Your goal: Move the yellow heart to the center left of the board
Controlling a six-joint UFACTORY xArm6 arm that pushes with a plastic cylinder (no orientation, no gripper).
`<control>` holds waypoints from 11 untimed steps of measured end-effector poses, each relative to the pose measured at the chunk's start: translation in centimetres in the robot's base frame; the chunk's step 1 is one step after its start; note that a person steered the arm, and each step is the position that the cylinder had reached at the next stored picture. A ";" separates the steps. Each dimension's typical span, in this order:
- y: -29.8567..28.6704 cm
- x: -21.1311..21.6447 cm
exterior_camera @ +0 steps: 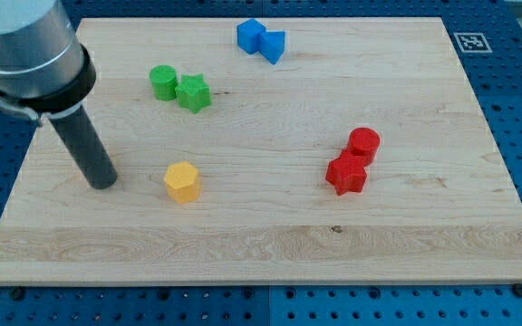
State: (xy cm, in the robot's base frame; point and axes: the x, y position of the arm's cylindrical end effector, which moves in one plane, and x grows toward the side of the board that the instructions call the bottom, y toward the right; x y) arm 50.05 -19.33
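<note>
One yellow block (182, 181) sits on the wooden board (261, 244), left of the middle and a little toward the view's bottom. It looks like a hexagon more than a heart; I see no other yellow block. My tip (103, 184) rests on the board to the left of the yellow block, with a gap between them. The dark rod rises up and left to the arm's grey body at the view's top left.
A green cylinder (162, 81) and a green star (193, 93) touch at upper left. Two blue blocks (261, 39) sit together near the top edge. A red cylinder (363, 144) and a red star (346, 173) touch at right of centre.
</note>
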 end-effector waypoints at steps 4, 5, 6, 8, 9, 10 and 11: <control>0.0 -6.7; 0.9 -6.6; 1.3 -5.3; 0.9 -3.9; 0.1 -2.1; -0.7 -0.6; -1.5 0.5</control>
State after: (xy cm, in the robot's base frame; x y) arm 50.52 -20.85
